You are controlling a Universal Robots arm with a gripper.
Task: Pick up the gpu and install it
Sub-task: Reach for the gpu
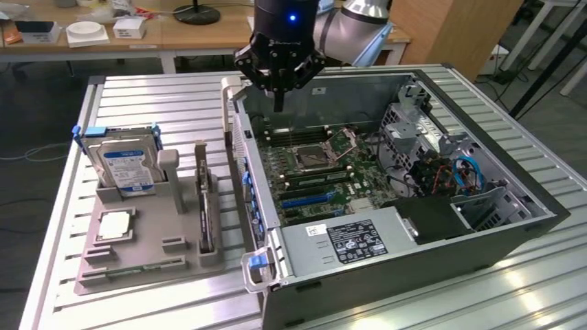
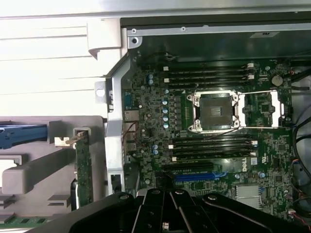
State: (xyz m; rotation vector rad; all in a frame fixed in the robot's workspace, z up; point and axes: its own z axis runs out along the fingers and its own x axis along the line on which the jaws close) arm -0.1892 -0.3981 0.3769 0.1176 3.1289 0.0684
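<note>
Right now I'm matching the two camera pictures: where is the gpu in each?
Exterior view: the gpu stands on edge in the grey holder, on the exterior view's left of the computer case.
Wrist view: the gpu stands edge-on in the grey holder, just outside the case wall.
Shared landmark: the CPU socket.

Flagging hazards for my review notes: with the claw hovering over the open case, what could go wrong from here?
1. The claw is shut and empty above the case. The gpu stands on edge in the grey holder, close beside the case wall, so a grasp might clip that wall.
2. The CPU socket lies open inside the case, and a low pass could strike it.
</note>
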